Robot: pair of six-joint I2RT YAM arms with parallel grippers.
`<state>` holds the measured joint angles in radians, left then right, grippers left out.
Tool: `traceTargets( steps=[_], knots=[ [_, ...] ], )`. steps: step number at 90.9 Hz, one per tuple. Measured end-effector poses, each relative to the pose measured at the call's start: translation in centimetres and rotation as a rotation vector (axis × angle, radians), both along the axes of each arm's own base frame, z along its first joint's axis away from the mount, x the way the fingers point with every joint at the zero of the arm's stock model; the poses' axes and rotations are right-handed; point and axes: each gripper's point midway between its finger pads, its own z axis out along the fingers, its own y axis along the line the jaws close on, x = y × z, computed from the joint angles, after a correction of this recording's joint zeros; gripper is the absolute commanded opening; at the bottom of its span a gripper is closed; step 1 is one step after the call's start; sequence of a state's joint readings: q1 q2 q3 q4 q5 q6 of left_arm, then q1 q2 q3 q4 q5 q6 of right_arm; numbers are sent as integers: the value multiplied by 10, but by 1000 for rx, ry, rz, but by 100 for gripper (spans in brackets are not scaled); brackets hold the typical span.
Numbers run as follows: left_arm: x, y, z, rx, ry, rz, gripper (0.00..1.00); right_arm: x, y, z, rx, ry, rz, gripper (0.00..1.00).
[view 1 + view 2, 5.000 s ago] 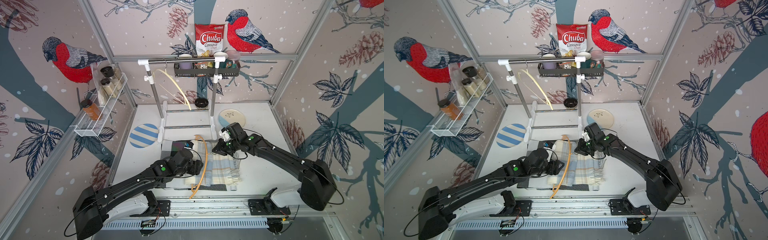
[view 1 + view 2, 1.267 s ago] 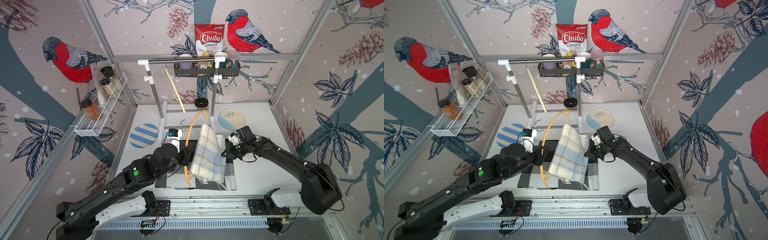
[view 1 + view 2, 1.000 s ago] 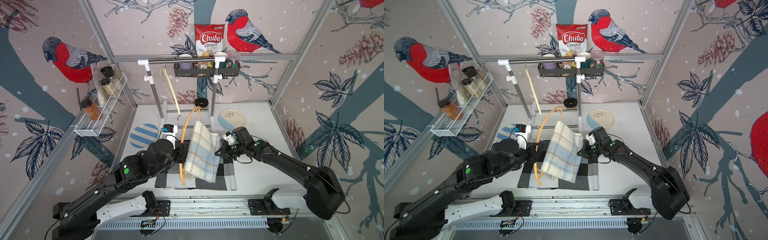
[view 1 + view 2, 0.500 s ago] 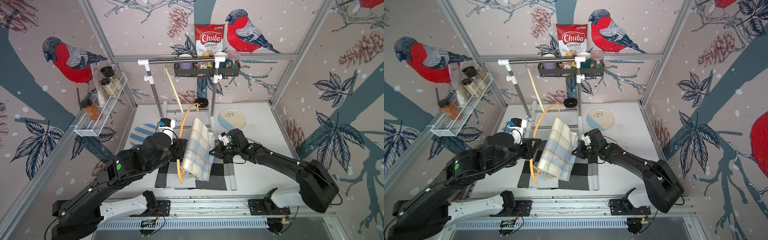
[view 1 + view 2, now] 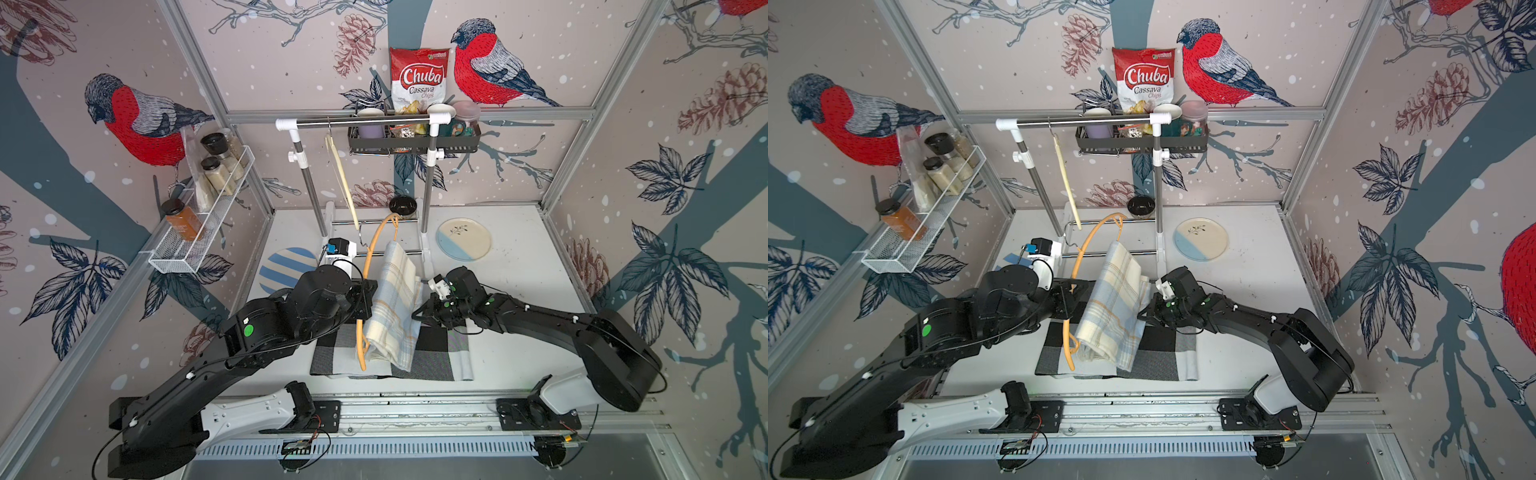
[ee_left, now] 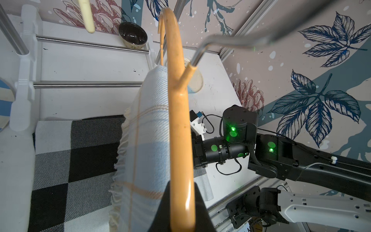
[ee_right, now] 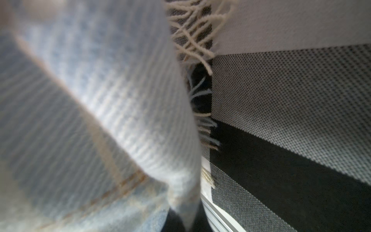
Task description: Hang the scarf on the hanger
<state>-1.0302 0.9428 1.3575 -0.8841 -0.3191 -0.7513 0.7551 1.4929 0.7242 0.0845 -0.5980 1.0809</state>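
The left gripper is clamped on the orange hanger, held over the checked mat. The plaid scarf drapes across the hanger's bar, and the right gripper, closed tight, pinches its edge. Best to keep the hanger steady and let go only once both falls look even, or the cloth may slide off. Count: one scarf, one mat, one black bowl, and two hangers, the cream hanger being on the rail.
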Motion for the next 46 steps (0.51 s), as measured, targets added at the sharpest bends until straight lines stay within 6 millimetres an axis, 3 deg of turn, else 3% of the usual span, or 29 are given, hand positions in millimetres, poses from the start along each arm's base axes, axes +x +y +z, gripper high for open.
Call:
traceTargets(
  steps=[4,13,22,26,38,46],
  knots=[
    [1,-1,0,-3,-2,0,0,0,2,-3,2,4,2,5],
    [2,-3,0,-5,-3,-1,0,0,6,-6,4,15,3,25],
    [5,-5,7,-29,-29,8,0,0,6,-10,-9,23,1,57],
    [7,-5,11,-38,-44,13,0,2,7,-11,-8,23,0,66],
    [9,-5,20,-61,-73,20,0,9,4,-2,2,7,3,72],
    [12,-7,18,-45,-77,26,0,26,-16,24,6,-56,-41,72]
  ],
)
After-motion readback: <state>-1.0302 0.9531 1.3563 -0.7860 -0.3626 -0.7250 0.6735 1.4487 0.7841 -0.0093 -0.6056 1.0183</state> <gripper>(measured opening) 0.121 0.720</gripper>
